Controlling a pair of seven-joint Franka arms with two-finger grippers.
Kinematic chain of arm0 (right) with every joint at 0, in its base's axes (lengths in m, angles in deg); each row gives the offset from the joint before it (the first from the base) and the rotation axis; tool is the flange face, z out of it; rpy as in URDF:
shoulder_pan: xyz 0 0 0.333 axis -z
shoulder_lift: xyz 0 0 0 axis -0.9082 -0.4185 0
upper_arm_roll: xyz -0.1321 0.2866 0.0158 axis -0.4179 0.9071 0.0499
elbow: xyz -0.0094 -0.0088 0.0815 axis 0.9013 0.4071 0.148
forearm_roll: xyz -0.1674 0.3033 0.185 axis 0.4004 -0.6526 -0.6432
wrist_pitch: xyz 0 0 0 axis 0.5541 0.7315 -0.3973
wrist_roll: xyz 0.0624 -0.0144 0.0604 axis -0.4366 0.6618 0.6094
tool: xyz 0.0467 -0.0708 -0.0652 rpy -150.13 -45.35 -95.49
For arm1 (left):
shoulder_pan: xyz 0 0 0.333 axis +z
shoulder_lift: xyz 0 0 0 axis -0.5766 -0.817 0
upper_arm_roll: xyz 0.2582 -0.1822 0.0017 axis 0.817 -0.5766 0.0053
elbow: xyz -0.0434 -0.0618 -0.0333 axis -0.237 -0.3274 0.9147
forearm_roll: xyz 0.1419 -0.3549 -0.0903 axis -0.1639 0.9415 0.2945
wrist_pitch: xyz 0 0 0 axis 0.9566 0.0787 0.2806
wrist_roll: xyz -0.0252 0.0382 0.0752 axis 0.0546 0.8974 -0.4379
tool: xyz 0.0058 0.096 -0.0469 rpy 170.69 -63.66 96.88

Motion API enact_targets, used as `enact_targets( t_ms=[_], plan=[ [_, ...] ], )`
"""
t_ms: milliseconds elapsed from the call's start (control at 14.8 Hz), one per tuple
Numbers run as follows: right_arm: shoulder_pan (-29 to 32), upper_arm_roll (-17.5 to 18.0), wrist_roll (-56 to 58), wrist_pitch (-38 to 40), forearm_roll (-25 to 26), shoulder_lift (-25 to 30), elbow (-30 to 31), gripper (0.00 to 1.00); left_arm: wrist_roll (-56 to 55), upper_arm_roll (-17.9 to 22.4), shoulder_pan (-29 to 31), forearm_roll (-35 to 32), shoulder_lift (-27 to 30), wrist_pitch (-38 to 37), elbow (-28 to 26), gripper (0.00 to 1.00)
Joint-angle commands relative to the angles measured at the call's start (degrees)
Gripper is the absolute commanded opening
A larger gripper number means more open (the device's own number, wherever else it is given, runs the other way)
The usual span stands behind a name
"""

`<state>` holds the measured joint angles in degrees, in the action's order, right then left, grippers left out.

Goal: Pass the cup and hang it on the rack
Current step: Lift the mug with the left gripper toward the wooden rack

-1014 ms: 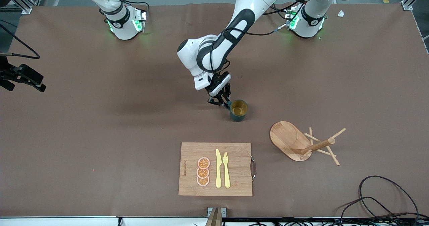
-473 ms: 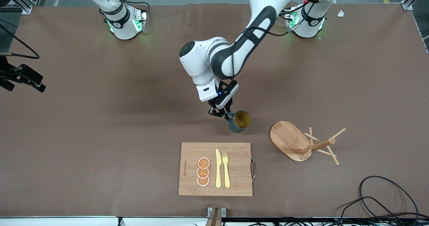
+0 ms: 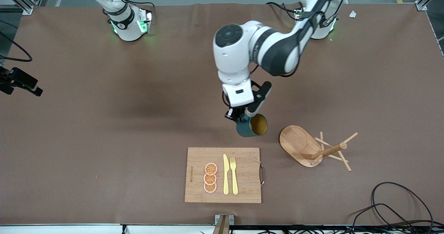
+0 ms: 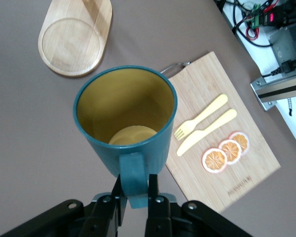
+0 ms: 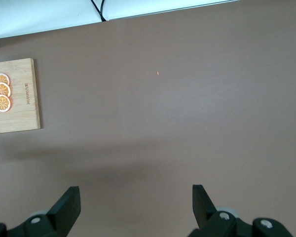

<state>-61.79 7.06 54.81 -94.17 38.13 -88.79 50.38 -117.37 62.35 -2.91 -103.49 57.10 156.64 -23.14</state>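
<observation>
A: Front view?
B: The left gripper holds the dark teal-green mug in the air by its handle, over bare table beside the light wooden mug tree, which stands upright.

A: Left wrist view?
B: Jaws clamped on the handle; the bamboo cutting board bears unreadable lettering.

A: Right wrist view?
B: The right gripper waits, jaws wide apart.

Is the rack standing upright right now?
Yes, the rack stands upright, base flat on the table and pegs up in the air.
</observation>
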Motion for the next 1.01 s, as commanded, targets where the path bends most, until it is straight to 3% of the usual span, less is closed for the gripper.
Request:
enact_targets(
  t_ms=[0, 405, 946],
  plan=[
    [0.83, 0.75, 0.58, 0.56, -0.65, -0.1, -0.7, 1.0, 4.43, -0.41, 3.39, 7.9, 3.32, 0.96, -1.57, 0.0],
    [0.74, 0.84, 0.49, 0.64, 0.05, -0.1, -1.14, 1.0, 15.49, -0.32, 13.85, 32.06, 6.66, 1.58, -1.83, 0.0],
    [0.83, 0.84, 0.14, 2.67, 1.45, -0.28, -1.4, 1.0, 38.0, -0.23, 27.56, 58.78, 4.38, -4.48, -2.1, 0.0]
  ],
)
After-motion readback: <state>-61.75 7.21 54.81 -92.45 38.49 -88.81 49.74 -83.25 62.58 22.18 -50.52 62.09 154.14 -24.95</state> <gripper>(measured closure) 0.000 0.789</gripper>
